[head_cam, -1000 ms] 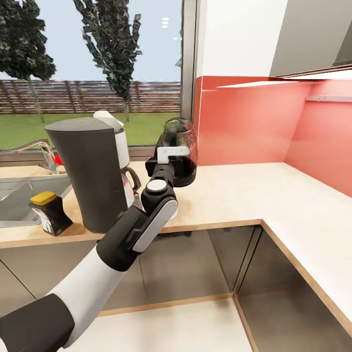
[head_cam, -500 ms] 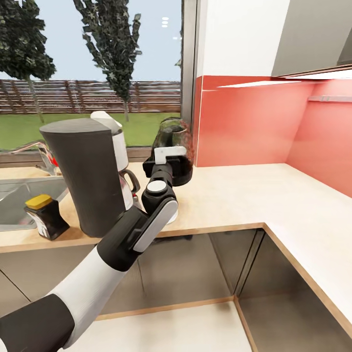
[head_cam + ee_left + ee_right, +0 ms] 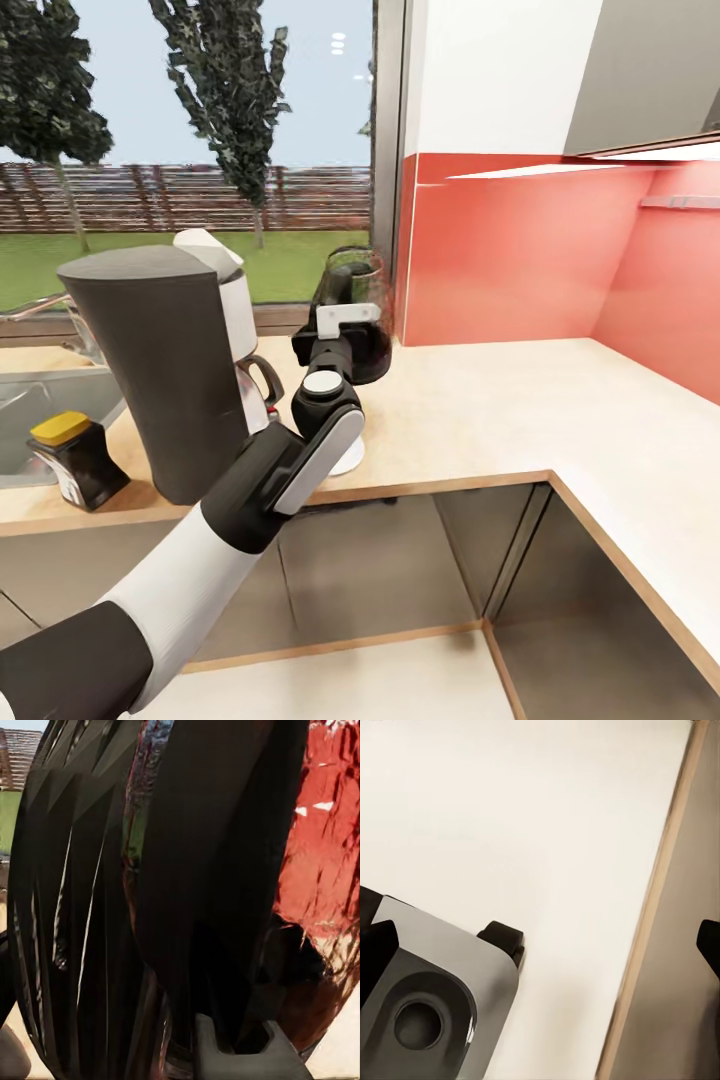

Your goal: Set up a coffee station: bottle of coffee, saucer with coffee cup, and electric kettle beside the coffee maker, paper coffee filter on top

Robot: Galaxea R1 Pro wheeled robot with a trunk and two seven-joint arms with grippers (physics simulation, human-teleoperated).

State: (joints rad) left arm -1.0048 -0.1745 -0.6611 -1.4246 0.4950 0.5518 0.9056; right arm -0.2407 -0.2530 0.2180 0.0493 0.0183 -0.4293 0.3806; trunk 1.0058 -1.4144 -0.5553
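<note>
Whole head view has slid since a second ago, so the camera moved; left gripper (image 3: 338, 322) stays at the electric kettle (image 3: 355, 305), whose dark glassy body crowds the left wrist view, though whether its fingers pinch the handle I cannot tell. One coffee maker (image 3: 165, 370) stands just left of the arm on the countertop (image 3: 470, 400), with one bottle of coffee (image 3: 70, 458) further left by the sink (image 3: 30, 410), one white saucer (image 3: 345, 455) edge under the forearm, and red backsplash (image 3: 500, 250) behind the kettle.
</note>
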